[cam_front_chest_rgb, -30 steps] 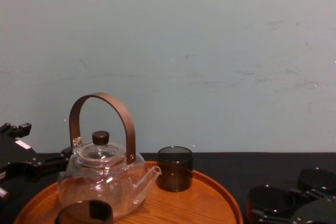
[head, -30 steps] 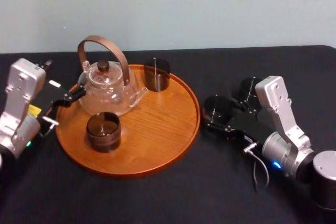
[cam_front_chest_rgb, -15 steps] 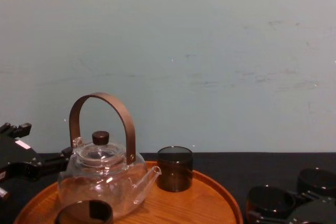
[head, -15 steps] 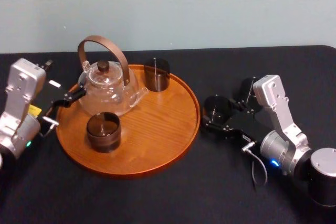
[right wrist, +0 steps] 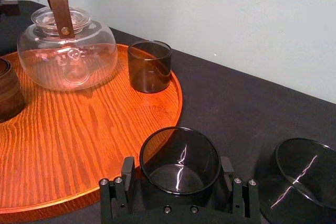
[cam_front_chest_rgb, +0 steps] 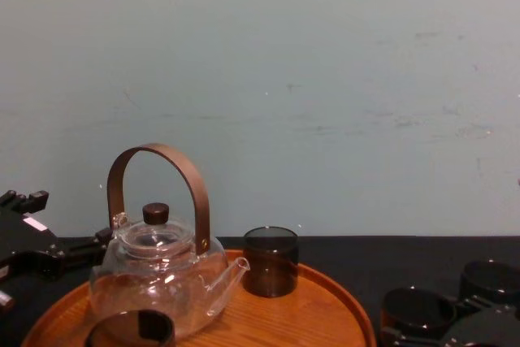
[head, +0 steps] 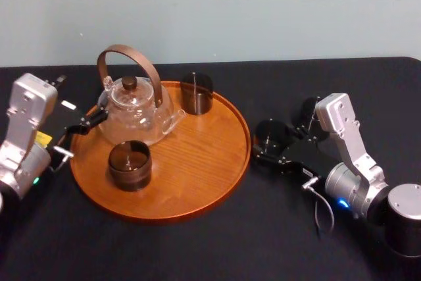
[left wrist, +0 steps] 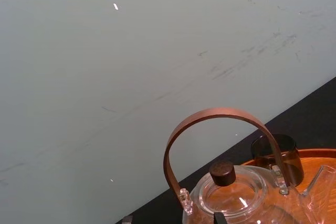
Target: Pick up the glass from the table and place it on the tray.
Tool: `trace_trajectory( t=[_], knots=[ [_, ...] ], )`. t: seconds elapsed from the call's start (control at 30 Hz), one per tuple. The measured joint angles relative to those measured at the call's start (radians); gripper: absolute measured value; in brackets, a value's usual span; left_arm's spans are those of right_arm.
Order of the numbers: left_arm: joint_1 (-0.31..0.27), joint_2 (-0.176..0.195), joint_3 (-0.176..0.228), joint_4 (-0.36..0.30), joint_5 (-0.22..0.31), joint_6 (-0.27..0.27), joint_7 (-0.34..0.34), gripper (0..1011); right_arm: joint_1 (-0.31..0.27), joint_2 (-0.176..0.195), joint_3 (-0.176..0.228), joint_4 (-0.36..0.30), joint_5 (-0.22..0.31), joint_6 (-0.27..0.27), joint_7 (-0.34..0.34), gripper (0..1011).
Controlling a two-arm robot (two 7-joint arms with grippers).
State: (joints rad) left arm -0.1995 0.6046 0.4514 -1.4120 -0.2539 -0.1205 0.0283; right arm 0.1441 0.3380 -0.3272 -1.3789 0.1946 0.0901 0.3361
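Note:
A dark smoked glass (right wrist: 179, 161) stands on the black table (head: 283, 228) just right of the tray. My right gripper (right wrist: 177, 170) is open around it, one finger on each side with a small gap; the same glass (head: 271, 135) and gripper (head: 275, 144) show from the head camera. The round orange-brown wooden tray (head: 197, 182) lies left of it. My left gripper (head: 79, 135) is parked open at the tray's left rim, beside the teapot.
The tray carries a clear glass teapot (head: 135, 106) with a brown handle and two dark glasses (head: 197, 93) (head: 129, 164). Its front right part is bare wood. Another dark glass (head: 308, 111) stands on the table just behind my right gripper.
My right arm's wrist has shifted slightly left toward the tray. The glass between its fingers has not moved. The left arm is still.

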Motion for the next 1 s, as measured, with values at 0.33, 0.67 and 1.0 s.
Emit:
trace_trajectory(
  t=[0.33, 0.67, 1.0],
  knots=[
    [0.0, 0.0, 0.0, 0.0, 0.0, 0.0, 0.0, 1001, -0.002, 0.001, 0.0, -0.002, 0.001, 0.0, -0.001, 912],
    [0.0, 0.0, 0.0, 0.0, 0.0, 0.0, 0.0, 1001, -0.003, 0.002, 0.0, -0.003, 0.002, -0.001, -0.002, 899],
    [0.0, 0.0, 0.0, 0.0, 0.0, 0.0, 0.0, 1001, -0.004, 0.001, 0.005, -0.004, 0.008, -0.007, 0.004, 899]
  ],
)
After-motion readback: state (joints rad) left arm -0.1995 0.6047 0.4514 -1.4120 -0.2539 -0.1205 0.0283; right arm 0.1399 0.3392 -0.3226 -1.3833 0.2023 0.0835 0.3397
